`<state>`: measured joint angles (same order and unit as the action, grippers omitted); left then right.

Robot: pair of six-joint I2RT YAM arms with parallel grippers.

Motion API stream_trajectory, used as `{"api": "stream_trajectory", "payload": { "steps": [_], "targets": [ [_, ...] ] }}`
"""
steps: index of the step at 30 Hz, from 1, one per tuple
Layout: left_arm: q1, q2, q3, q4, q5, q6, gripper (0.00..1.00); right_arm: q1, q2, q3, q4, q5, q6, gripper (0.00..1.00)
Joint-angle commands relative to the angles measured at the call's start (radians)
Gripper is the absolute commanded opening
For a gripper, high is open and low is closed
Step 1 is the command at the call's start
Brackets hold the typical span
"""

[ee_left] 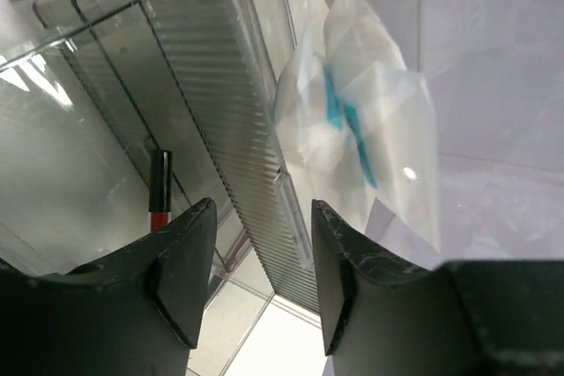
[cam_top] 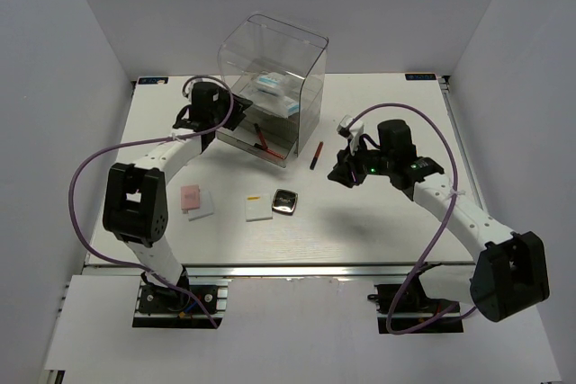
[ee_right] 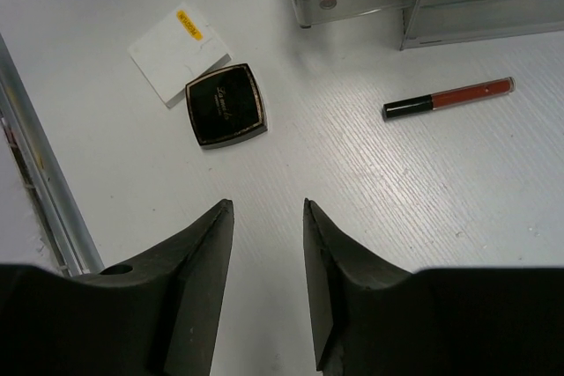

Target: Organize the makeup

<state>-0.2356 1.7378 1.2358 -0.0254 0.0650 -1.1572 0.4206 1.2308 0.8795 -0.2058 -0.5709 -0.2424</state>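
Two white blue-printed packets (ee_left: 370,129) lie inside the clear drawer box (cam_top: 270,69), ahead of and above the left fingers (ee_left: 185,261). A ribbed clear drawer wall (ee_left: 220,103) runs just left of the packets, straight beyond the gap between the fingertips. One boxed stick (ee_left: 160,195), red with a dark cap, shows beyond the left-hand fingertip, behind clear plastic. The left fingers are released, with nothing between them. The right fingers (ee_right: 198,279) are likewise parted and empty, above the bare desk (ee_right: 423,182). Ahead of them and to the left lies one black square compact (ee_right: 226,105), its far corner touching a white pad (ee_right: 179,52). Ahead and to the right lies one loose stick (ee_right: 448,98), alone on the desk, just short of the box's base. No object lies between the right fingers and either item. Far off to their left, one pink pad (cam_top: 190,195) rests on a second white pad (cam_top: 202,207). Count: packets two; compact one; white pads two; pink pad one; sticks one loose, and at least one boxed, exact number unclear.
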Motion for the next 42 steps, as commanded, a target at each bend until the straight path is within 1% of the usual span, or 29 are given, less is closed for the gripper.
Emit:
{"api": "stream_trajectory", "payload": {
  "steps": [1, 3, 7, 9, 11, 12, 14, 15, 16, 17, 18, 20, 21, 23, 25, 26, 30, 32, 38, 42],
  "targets": [
    [0.009, -0.034, 0.042, -0.025, -0.014, 0.028, 0.58, -0.005, 0.012, 0.015, 0.028, 0.014, 0.008, 0.44],
    [0.009, -0.052, 0.047, -0.028, -0.011, 0.040, 0.58, -0.006, 0.018, 0.016, 0.028, 0.026, 0.017, 0.44],
    [0.010, -0.107, 0.059, -0.050, -0.007, 0.091, 0.58, -0.017, 0.032, 0.019, 0.036, 0.066, 0.102, 0.44],
    [0.012, -0.139, 0.057, -0.067, -0.001, 0.152, 0.61, -0.029, 0.047, 0.016, 0.046, 0.109, 0.152, 0.44],
    [0.012, -0.204, 0.045, -0.109, -0.008, 0.218, 0.66, -0.037, 0.067, 0.015, 0.055, 0.162, 0.230, 0.44],
    [0.013, -0.228, 0.037, -0.125, -0.013, 0.241, 0.71, -0.046, 0.075, 0.015, 0.057, 0.180, 0.251, 0.44],
    [0.019, -0.309, -0.004, -0.168, -0.036, 0.292, 0.76, -0.054, 0.093, 0.013, 0.063, 0.215, 0.320, 0.44],
    [0.022, -0.339, -0.019, -0.180, -0.040, 0.307, 0.83, -0.057, 0.101, 0.015, 0.072, 0.253, 0.340, 0.45],
    [0.027, -0.368, -0.036, -0.209, -0.048, 0.316, 0.86, -0.057, 0.107, 0.016, 0.074, 0.270, 0.357, 0.46],
    [0.035, -0.426, -0.053, -0.221, -0.051, 0.330, 0.88, -0.056, 0.125, 0.018, 0.078, 0.288, 0.386, 0.48],
    [0.039, -0.457, -0.091, -0.234, -0.050, 0.336, 0.90, -0.057, 0.139, 0.022, 0.082, 0.314, 0.402, 0.56],
    [0.047, -0.516, -0.130, -0.266, -0.093, 0.353, 0.96, -0.057, 0.186, 0.044, 0.074, 0.325, 0.420, 0.60],
    [0.050, -0.578, -0.171, -0.277, -0.099, 0.356, 0.98, -0.057, 0.206, 0.058, 0.065, 0.345, 0.443, 0.62],
    [0.053, -0.633, -0.209, -0.301, -0.105, 0.369, 0.98, -0.057, 0.264, 0.094, 0.042, 0.376, 0.466, 0.63],
    [0.053, -0.707, -0.255, -0.339, -0.116, 0.375, 0.98, -0.054, 0.308, 0.142, 0.022, 0.440, 0.508, 0.65],
    [0.053, -0.748, -0.268, -0.356, -0.128, 0.378, 0.98, -0.054, 0.355, 0.160, 0.014, 0.478, 0.531, 0.66],
    [0.053, -0.825, -0.326, -0.432, -0.171, 0.372, 0.98, -0.046, 0.473, 0.266, -0.024, 0.496, 0.554, 0.65],
    [0.053, -0.885, -0.367, -0.464, -0.185, 0.354, 0.98, -0.043, 0.527, 0.315, -0.029, 0.494, 0.594, 0.64],
    [0.055, -1.033, -0.458, -0.544, -0.223, 0.297, 0.98, -0.016, 0.637, 0.429, -0.066, 0.494, 0.709, 0.63],
    [0.053, -1.092, -0.479, -0.605, -0.246, 0.287, 0.98, 0.004, 0.700, 0.512, -0.098, 0.528, 0.762, 0.63]
  ]
}}
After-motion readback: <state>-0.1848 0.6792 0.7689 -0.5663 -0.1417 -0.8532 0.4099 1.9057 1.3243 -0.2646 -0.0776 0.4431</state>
